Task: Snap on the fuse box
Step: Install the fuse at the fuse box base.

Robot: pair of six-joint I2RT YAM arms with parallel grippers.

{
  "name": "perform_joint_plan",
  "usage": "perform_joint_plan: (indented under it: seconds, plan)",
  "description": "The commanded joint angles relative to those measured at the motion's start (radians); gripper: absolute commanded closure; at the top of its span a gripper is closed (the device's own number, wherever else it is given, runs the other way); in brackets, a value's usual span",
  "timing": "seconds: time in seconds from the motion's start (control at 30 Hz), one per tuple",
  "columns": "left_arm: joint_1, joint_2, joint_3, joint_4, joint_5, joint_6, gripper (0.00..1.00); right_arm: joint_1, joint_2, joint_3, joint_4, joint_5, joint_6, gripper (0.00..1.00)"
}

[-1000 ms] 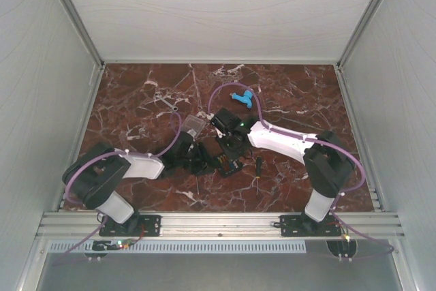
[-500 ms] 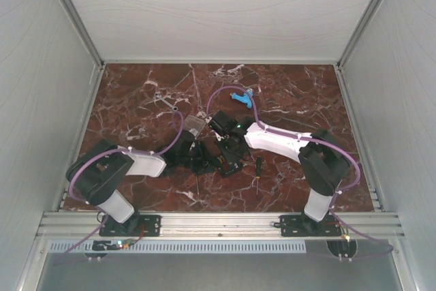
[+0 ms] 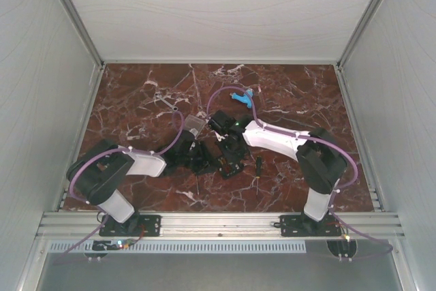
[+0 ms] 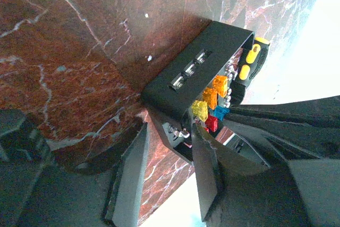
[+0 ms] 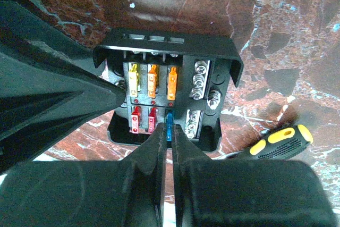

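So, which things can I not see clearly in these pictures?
- Fuse box, top view: mostly covered by both claws; details too small.
- Clear lid, top view: a small pale patch; absent from wrist views.
- Left claw, left wrist view: grip on the box unclear; its fingers hide contact.
- Box's near edge, right wrist view: hidden behind the shut right claw.

A red-brown marble tabletop [image 3: 300, 93] veined in white lies boxed in by pale panel walls [image 3: 218, 11] at the back and both sides, an aluminium rail [image 3: 218, 223] along its near edge.
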Motion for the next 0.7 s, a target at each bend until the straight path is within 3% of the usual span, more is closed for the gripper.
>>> perform_joint_plan:
  seconds: [0.0, 0.67]
  plan:
    - [0.002, 0.012, 0.019, 0.003, -0.008, 0.015, 0.61, -0.016, 0.036, 0.04, -0.067, -0.027, -0.007, 1.0]
    - [0.002, 0.016, 0.019, 0.006, -0.009, 0.018, 0.62, -0.019, 0.181, -0.029, -0.026, 0.028, 0.002, 1.0]
